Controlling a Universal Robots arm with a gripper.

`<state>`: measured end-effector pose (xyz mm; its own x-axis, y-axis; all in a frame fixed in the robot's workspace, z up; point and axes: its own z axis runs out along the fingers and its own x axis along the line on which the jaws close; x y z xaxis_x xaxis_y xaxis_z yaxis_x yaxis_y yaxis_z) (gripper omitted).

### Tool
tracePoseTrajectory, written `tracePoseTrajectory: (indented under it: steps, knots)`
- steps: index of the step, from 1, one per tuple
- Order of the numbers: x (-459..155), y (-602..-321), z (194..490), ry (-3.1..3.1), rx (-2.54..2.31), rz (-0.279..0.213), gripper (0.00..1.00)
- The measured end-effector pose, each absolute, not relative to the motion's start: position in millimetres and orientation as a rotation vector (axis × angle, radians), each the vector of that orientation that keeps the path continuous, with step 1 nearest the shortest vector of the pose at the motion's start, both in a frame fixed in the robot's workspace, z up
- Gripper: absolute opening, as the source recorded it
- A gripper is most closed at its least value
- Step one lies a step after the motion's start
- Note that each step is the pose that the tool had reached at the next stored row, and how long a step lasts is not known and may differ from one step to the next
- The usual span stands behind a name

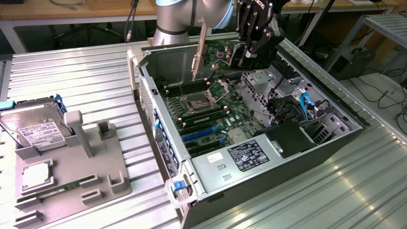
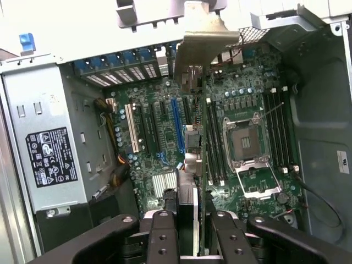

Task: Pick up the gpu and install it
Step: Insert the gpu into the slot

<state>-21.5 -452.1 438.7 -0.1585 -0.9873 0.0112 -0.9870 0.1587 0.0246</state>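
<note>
One gripper (image 1: pixel 249 56), in the exterior view, is clamped on the gpu (image 1: pixel 210 55), held above the open computer case (image 1: pixel 305 162) lying on a ribbed metal table (image 1: pixel 83 71). The wrist view shows the card edge-on over the motherboard (image 2: pixel 242 82) inside that case.

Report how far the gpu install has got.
Done: the gpu is picked up, clamped in the tool. In hand: it hangs edge-down above the motherboard of the open case, touching no slot. Left: seating it; the blue slot stands empty.
</note>
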Motion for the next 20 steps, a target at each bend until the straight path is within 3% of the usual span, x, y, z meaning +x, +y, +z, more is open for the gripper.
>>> tracePoseTrajectory:
  steps: [20]
  knots:
    - [-21.5, -452.1, 438.7, -2.192, 2.215, -0.015, 0.28]
